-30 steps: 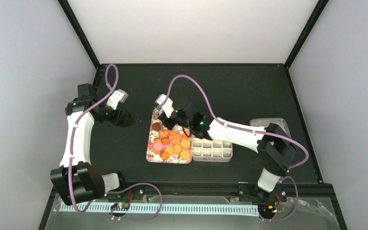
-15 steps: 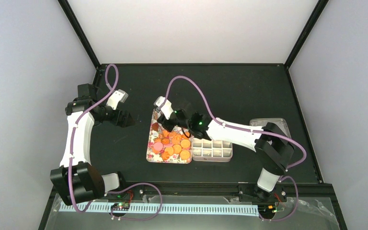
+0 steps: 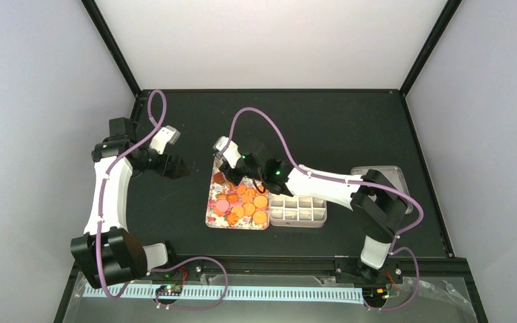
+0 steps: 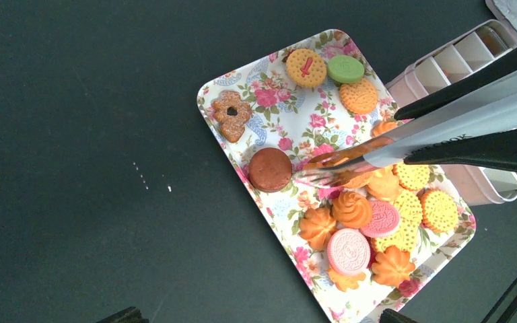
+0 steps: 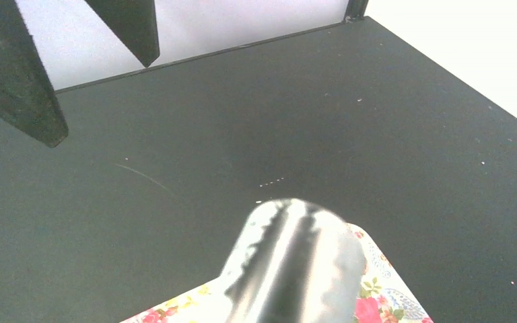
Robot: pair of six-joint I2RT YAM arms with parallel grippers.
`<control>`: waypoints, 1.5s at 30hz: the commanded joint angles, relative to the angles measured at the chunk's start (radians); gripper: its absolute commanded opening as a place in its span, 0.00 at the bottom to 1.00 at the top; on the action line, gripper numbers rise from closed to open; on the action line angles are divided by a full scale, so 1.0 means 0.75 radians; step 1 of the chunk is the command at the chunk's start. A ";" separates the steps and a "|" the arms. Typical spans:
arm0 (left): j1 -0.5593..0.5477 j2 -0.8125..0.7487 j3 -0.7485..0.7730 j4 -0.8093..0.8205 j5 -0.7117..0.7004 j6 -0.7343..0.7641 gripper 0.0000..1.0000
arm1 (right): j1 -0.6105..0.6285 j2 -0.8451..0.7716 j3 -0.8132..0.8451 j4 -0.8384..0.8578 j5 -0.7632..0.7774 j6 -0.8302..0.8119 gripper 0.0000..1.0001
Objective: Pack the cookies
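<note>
Right arm stretched across to the tray, tongs in its grip

The right gripper (image 4: 404, 138) pinches the metal tongs (image 4: 444, 128), tips low over the floral tray (image 4: 269, 101). The left gripper (image 3: 175, 167) hangs spread wide off to the side. Black table (image 3: 336, 128), pale walls. The cookies (image 4: 357, 208) lie flat, heaped along the tray's length, mostly at its near end.

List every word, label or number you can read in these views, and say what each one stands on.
"COOK": printed on the upper arm of the metal tongs; any letters before it are too small to read.
Embossed marks on the pink cookies: too blurred to read.
Top view and right wrist view: no legible text.
</note>
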 commanded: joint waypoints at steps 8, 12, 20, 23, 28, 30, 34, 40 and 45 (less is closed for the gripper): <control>0.013 -0.029 0.050 -0.038 0.000 0.019 0.92 | 0.005 -0.076 0.044 0.007 0.038 -0.017 0.02; 0.012 -0.032 0.048 -0.042 -0.004 0.024 0.92 | 0.003 -0.105 0.040 0.012 0.033 -0.007 0.01; 0.014 -0.026 0.052 -0.040 0.001 0.024 0.92 | -0.053 -0.270 -0.018 0.012 0.030 0.009 0.01; 0.014 -0.028 0.052 -0.041 0.011 0.026 0.92 | -0.107 -0.367 -0.087 -0.006 0.042 0.007 0.01; 0.013 -0.023 0.045 -0.034 0.048 0.027 0.93 | -0.206 -0.550 -0.214 -0.081 0.040 0.008 0.01; 0.012 -0.020 0.042 -0.031 0.057 0.026 0.92 | -0.237 -0.607 -0.255 -0.137 0.041 -0.003 0.01; 0.012 -0.023 0.041 -0.032 0.069 0.029 0.93 | -0.283 -0.718 -0.356 -0.213 0.062 -0.013 0.01; 0.012 -0.024 0.036 -0.031 0.081 0.037 0.93 | -0.307 -0.827 -0.483 -0.270 0.047 -0.027 0.01; 0.011 -0.023 0.036 -0.028 0.090 0.028 0.93 | -0.307 -0.801 -0.475 -0.291 0.002 -0.043 0.02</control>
